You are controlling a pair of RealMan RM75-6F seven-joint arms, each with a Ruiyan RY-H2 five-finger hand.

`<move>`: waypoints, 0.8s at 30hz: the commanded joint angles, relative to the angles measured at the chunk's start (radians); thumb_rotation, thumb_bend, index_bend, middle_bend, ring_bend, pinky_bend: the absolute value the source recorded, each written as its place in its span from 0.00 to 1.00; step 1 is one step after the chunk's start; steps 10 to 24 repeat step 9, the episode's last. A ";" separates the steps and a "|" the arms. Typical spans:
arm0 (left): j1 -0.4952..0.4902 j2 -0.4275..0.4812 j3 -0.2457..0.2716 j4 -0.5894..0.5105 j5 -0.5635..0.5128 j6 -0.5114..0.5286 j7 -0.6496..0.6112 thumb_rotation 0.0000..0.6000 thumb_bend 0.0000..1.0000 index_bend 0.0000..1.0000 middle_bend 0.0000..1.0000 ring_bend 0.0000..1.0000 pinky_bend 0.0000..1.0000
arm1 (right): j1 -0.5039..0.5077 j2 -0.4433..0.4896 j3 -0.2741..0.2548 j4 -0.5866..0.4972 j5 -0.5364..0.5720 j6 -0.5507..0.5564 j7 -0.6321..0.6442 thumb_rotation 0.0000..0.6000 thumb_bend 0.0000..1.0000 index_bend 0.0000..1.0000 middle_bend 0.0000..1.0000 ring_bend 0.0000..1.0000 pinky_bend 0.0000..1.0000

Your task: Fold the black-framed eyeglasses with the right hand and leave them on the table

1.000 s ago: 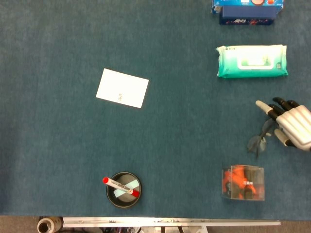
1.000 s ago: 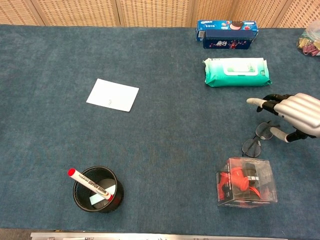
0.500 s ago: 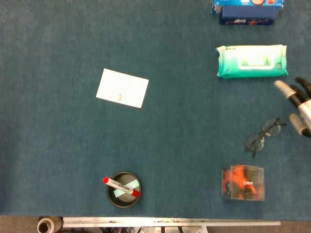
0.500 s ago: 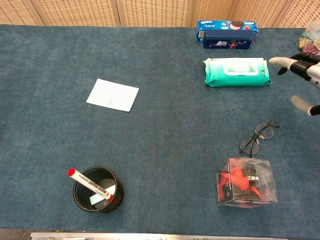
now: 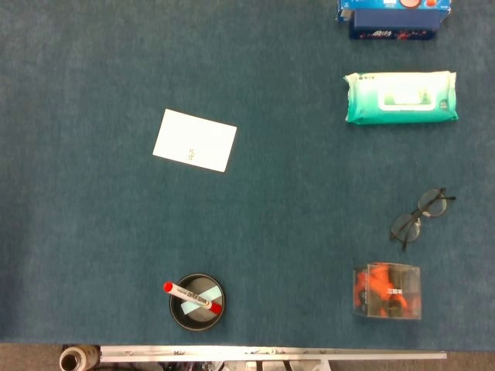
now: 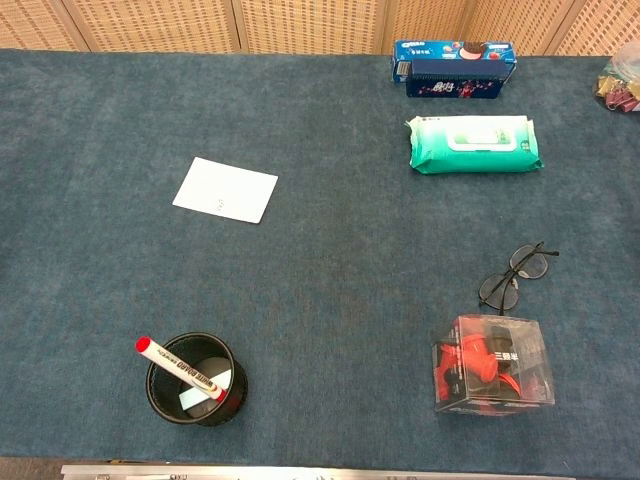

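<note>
A white card (image 5: 194, 140) lies flat on the blue counter (image 5: 294, 193) toward the left, well apart from everything else. Nearer the front edge, a round black cup (image 5: 197, 302) stands upright with a red-capped marker (image 5: 191, 297) slanting across its mouth and a pale slip inside it. Further right, at the far edge, a dark blue box (image 5: 394, 21) lies lengthwise, and just in front of it sits a green pack of wipes (image 5: 401, 97) with its flap facing up. Below that pack, on the right side of the counter, the black-framed glasses (image 5: 418, 216) rest on the cloth, set at a slant, with 1 thin arm showing along the frame; whether both arms are folded in cannot be told. Just in front of the glasses, near but not touching, is a clear plastic box (image 5: 387, 291) with something orange-red inside. In the chest view a bit of a crinkled bag (image 6: 622, 82) shows at the far right edge. Neither hand appears in either view, so the state of the fingers cannot be told.
</note>
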 commanded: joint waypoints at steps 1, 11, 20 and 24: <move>-0.001 -0.003 0.000 0.000 -0.003 -0.003 0.000 1.00 0.24 0.56 0.54 0.39 0.53 | -0.023 0.001 0.005 0.027 -0.007 0.019 0.071 1.00 0.41 0.19 0.28 0.13 0.27; -0.030 -0.023 -0.001 0.019 -0.019 -0.059 0.013 1.00 0.24 0.56 0.54 0.39 0.53 | -0.050 0.022 0.019 0.058 -0.012 0.036 0.172 1.00 0.41 0.19 0.28 0.13 0.27; -0.030 -0.023 -0.001 0.019 -0.019 -0.059 0.013 1.00 0.24 0.56 0.54 0.39 0.53 | -0.050 0.022 0.019 0.058 -0.012 0.036 0.172 1.00 0.41 0.19 0.28 0.13 0.27; -0.030 -0.023 -0.001 0.019 -0.019 -0.059 0.013 1.00 0.24 0.56 0.54 0.39 0.53 | -0.050 0.022 0.019 0.058 -0.012 0.036 0.172 1.00 0.41 0.19 0.28 0.13 0.27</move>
